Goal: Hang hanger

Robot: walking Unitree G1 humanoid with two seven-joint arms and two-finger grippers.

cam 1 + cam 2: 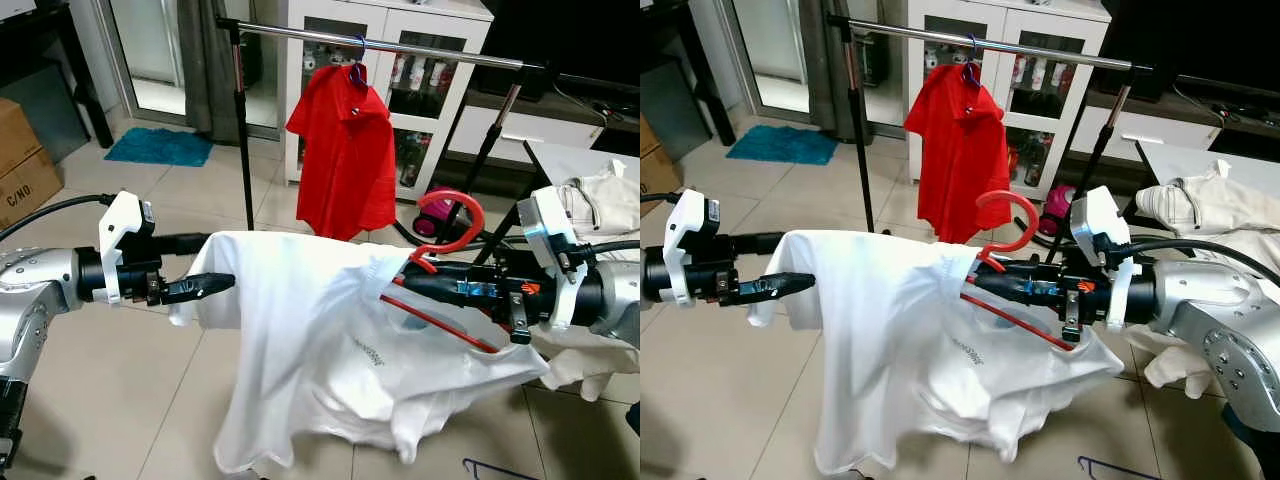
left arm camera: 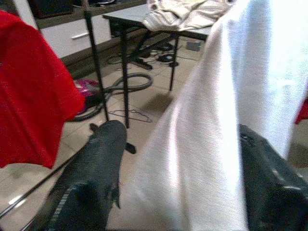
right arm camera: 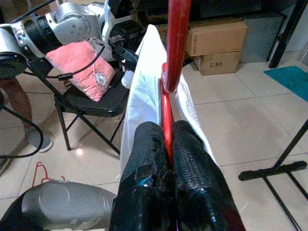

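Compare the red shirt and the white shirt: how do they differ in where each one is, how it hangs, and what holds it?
The red shirt hangs straight down from the rail; the white shirt is draped crumpled between the robot's arms. The red shirt's hanger is hooked on that rail; the white shirt's red hanger is pinched in the right gripper. No gripper touches the red shirt; the left gripper supports the white one. Both are short-sleeved.

Red plastic hanger [image 1: 447, 262] inside draped white T-shirt [image 1: 320, 350], hook upward, below the rail [image 1: 380, 45]

Left gripper [image 1: 222, 281] spread wide, arm level; right gripper [image 3: 166, 139] clamped.
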